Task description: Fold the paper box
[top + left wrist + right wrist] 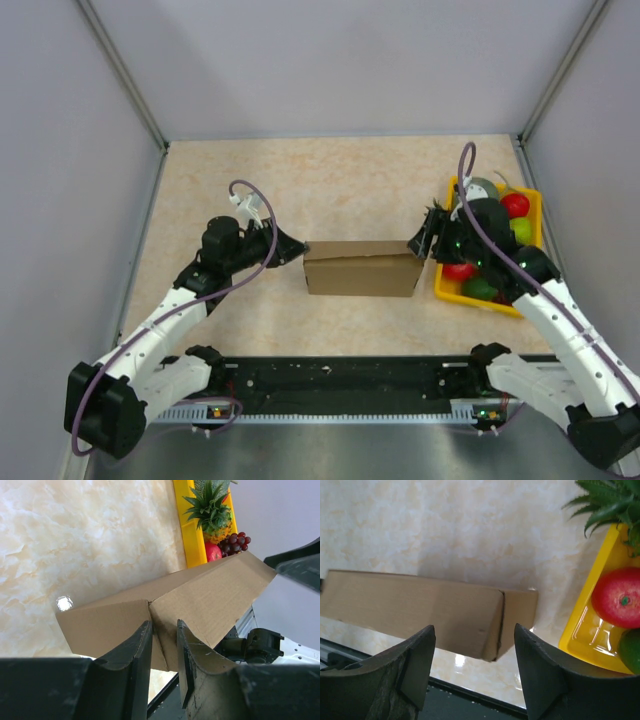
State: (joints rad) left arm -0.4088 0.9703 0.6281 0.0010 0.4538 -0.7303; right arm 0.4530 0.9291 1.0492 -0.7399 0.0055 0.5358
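Observation:
The paper box [361,267] is a closed brown carton lying lengthwise in the middle of the table. My left gripper [298,249] is at its left end. In the left wrist view its fingers [134,660] stand almost together with a narrow gap, the carton's end edge between them; they seem to pinch it. My right gripper [422,243] hovers over the carton's right end. In the right wrist view it [472,640] is wide open and empty, with the carton's end [517,620] below and between its fingers.
A yellow fruit tray [455,288] with red and green fruit and a pineapple stands right of the carton, close under my right arm. It also shows in the right wrist view [585,630]. Grey walls enclose the table on three sides.

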